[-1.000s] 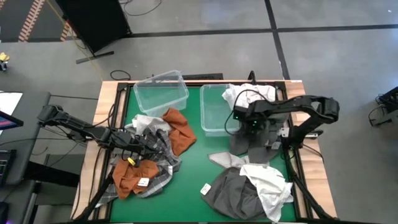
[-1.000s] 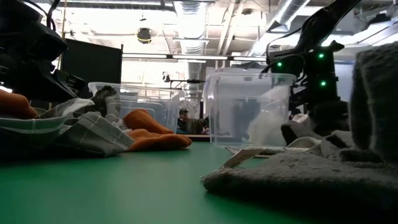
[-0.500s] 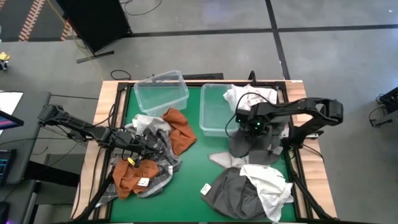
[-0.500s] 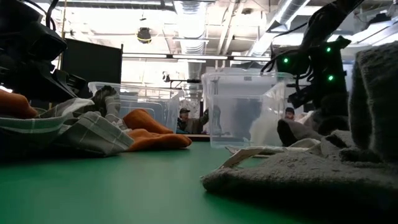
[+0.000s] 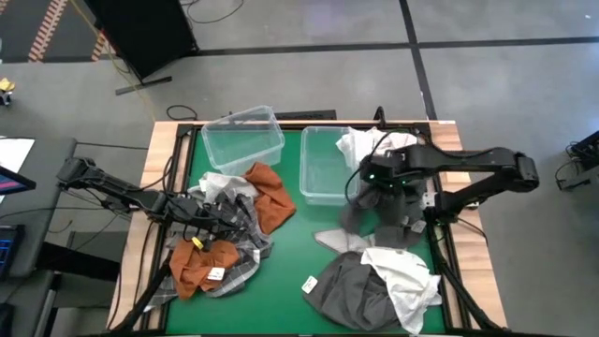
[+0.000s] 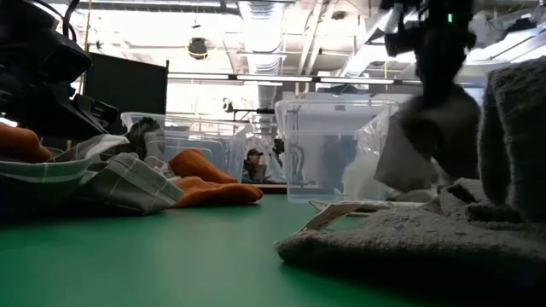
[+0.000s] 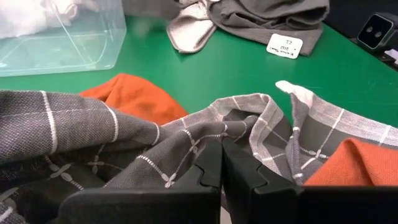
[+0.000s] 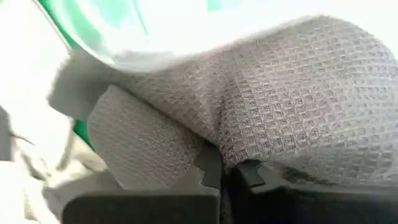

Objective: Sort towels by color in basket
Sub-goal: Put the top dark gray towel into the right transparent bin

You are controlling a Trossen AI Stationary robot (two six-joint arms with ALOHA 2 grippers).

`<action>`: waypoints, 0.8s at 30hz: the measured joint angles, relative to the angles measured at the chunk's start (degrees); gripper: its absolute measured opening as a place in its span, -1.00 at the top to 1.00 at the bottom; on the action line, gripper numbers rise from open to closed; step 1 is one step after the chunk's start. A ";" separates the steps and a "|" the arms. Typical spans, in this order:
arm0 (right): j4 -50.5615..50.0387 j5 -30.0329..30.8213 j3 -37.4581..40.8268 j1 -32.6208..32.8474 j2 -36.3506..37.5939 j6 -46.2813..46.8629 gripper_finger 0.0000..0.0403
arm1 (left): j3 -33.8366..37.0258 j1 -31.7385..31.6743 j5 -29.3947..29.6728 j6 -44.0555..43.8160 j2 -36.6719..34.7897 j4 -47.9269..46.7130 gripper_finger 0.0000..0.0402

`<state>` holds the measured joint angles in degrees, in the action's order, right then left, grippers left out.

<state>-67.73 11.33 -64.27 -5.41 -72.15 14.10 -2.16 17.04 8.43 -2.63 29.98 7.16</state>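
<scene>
right end effector (image 5: 367,180) is clenched on a grey waffle-weave towel (image 5: 374,213), pinched at one edge; in the right wrist view the cloth (image 8: 280,106) is folded over the closed fingertips. the towel hangs from the grip near the right edge of the tabletop (image 5: 290,257), just beside the clear bin (image 5: 324,167) that stands toward the far edge, with its lower part apparently not yet clear of the tabletop. white cloth (image 5: 374,142) lies against the far right corner, touching that bin.

recommendation: raise the cloth until its trailing hem is off the tabletop before you carry it sideways, otherwise it may drag the bin or catch the dark grey towel (image 5: 356,285) heaped near the front edge. bring the grip over the middle of the chosen bin, let the hanging part settle inside the walls, then release. check the colour against the bin's contents first; a second clear bin (image 5: 241,140) stands to the left.

left end effector (image 7: 221,168) is closed on a grey checked towel (image 7: 112,140) in the pile toward the left edge, with rust orange cloth (image 7: 134,96) beside it. leave it waiting.
</scene>
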 joint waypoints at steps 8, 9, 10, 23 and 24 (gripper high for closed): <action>-3.32 6.40 -12.65 3.21 2.81 0.49 0.88 | 0.00 0.00 0.00 -0.07 0.00 0.00 1.00; -3.42 7.25 -14.30 3.62 2.85 0.34 0.88 | -0.01 0.01 0.00 -0.09 0.00 0.00 1.00; -3.46 8.12 -15.94 4.04 2.85 -0.12 0.88 | 0.01 0.01 -0.02 -0.09 0.00 0.00 1.00; 5.83 12.90 -33.30 5.46 0.67 -12.57 0.88 | -0.01 0.01 0.00 -0.18 0.00 -0.24 1.00; 7.32 12.90 -34.03 5.46 0.37 -14.11 0.88 | 0.00 0.01 0.00 -0.18 0.00 -0.27 1.00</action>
<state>-60.42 24.23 -98.30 0.05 -71.77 0.00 -2.16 17.05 8.43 -2.81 29.98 6.88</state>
